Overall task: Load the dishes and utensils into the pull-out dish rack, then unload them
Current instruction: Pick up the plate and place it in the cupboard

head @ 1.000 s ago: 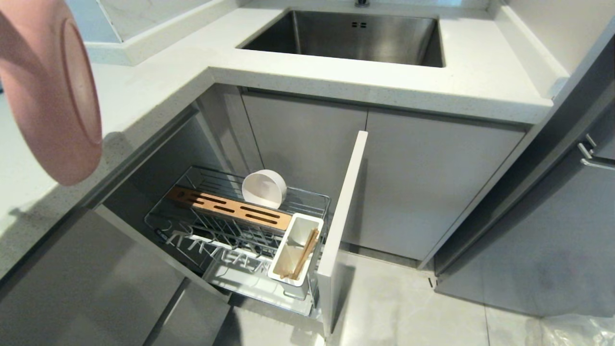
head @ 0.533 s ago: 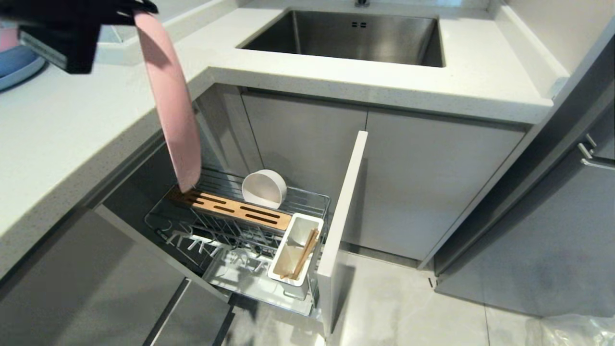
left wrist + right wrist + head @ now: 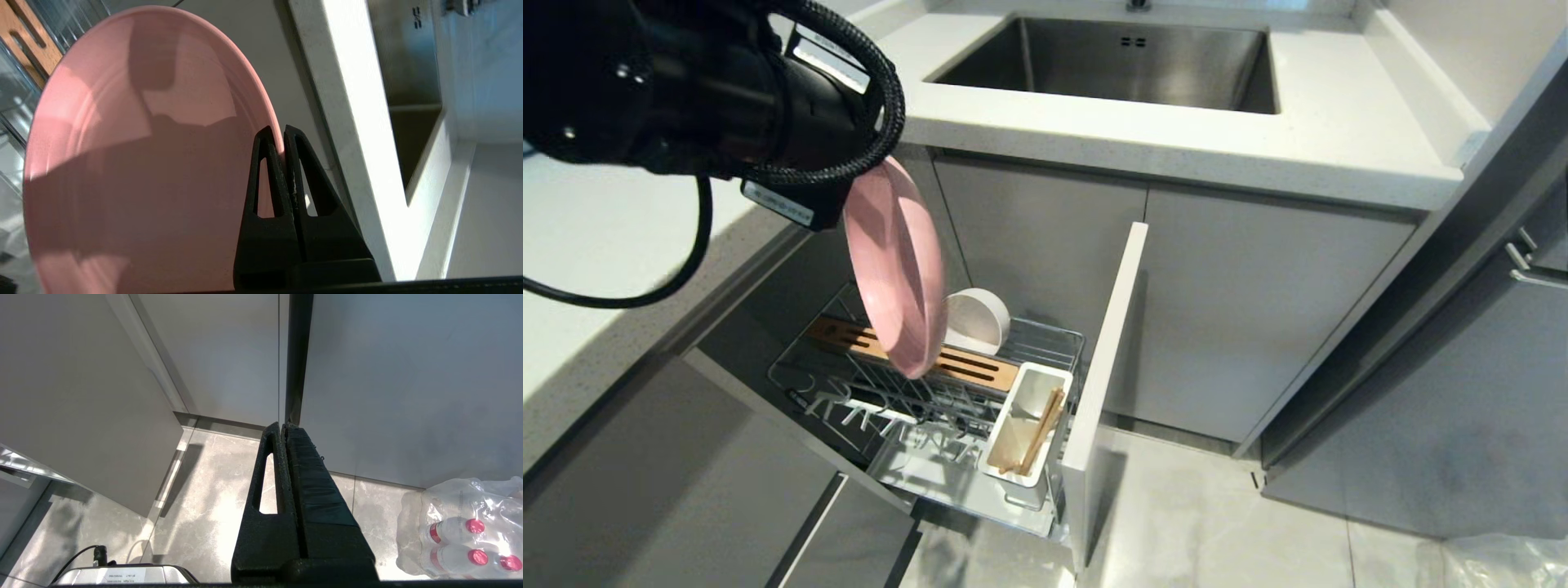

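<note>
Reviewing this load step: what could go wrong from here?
1. The left gripper pinches only the rim of the large flat pink plate; it could slip or swing.
2. The plate hangs just beside the cream-white round bowl and may knock it.
3. It could hit the slotted wooden strip instead of entering the chrome wire prongs.

white labels on the robot's left arm and base unit carry print too small to read.

The pull-out dish rack stands drawn out from the grey cabinet. A cream-white bowl rests on edge behind the slotted wooden strip, and the white caddy (front corner) holds wooden chopsticks.
</note>
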